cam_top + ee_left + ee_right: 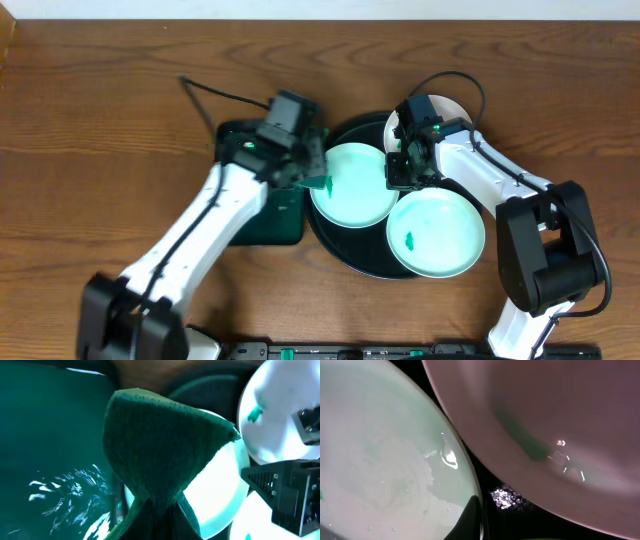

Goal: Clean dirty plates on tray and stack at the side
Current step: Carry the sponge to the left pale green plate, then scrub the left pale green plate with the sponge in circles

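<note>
Sponge [165, 445] clamped in L gripper [313, 176] over plate [352, 190] at tray [338, 250] 9 o'clock; R gripper [402, 170] at its 3 o'clock rim, grip unclear, could skid plate w/ hard scrub if unheld.

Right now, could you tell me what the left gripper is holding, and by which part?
The green sponge, pinched around its middle.

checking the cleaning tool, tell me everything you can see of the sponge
The sponge is dark green with a coarse, fibrous face. The left gripper pinches its middle; the rest fans out. It sits over the left edge of a pale-mint plate on the black tray; contact with the plate cannot be judged.
</note>
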Motion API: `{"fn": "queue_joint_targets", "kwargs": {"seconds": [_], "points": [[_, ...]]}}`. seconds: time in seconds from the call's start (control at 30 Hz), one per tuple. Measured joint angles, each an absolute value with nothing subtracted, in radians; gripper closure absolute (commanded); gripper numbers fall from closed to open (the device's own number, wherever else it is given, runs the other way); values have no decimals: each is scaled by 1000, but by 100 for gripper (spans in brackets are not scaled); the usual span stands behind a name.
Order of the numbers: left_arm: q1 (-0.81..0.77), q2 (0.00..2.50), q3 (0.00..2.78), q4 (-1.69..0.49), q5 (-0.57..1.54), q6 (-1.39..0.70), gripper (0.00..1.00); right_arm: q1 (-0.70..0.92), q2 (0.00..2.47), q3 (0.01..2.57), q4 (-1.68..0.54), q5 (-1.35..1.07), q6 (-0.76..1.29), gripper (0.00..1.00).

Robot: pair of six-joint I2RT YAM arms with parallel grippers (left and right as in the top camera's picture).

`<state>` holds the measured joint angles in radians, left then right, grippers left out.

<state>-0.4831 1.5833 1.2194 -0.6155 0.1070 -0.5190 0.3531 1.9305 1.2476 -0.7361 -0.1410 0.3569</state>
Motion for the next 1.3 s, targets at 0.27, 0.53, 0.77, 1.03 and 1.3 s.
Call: {"fn": "queue_joint_targets", "kwargs": {"seconds": [0.27,0.53,0.77,1.03,1.3], "points": [[-538,1727,1219,-533,126,-569,93,353,1930,1248,-737,-138,357,99],[-538,1804,1219,-518,125,-580,93,353,1930,1248,-737,-138,357,99],[-538,1858,1219,-511,125,-580,93,353,1930,1248,-738,-138,357,99],[-562,1911,1226,-487,121,-580,93,353,1929,1248,-738,-138,356,99],[-585,1958,1256,-489,102,-579,93,353,1929,1248,-736,-138,356,99]]}}
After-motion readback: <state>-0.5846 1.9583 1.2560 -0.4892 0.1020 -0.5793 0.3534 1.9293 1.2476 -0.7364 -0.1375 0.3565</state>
